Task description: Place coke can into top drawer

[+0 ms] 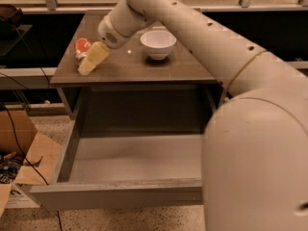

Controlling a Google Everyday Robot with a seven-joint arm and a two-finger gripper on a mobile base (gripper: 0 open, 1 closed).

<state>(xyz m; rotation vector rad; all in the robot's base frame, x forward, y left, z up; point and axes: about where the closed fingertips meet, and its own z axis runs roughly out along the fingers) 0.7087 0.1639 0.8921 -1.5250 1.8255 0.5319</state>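
Observation:
The coke can lies on its side at the left end of the brown cabinet top, red with a silver end toward me. My gripper hangs just right of and in front of the can, its cream-coloured fingers pointing down-left and covering part of the can. The top drawer is pulled far out below the cabinet top, with nothing visible inside it. My white arm fills the right side of the view and hides the drawer's right part.
A white bowl stands on the cabinet top, right of my gripper. A cardboard box and cables lie on the floor at the left. A dark bench with rails runs behind the cabinet.

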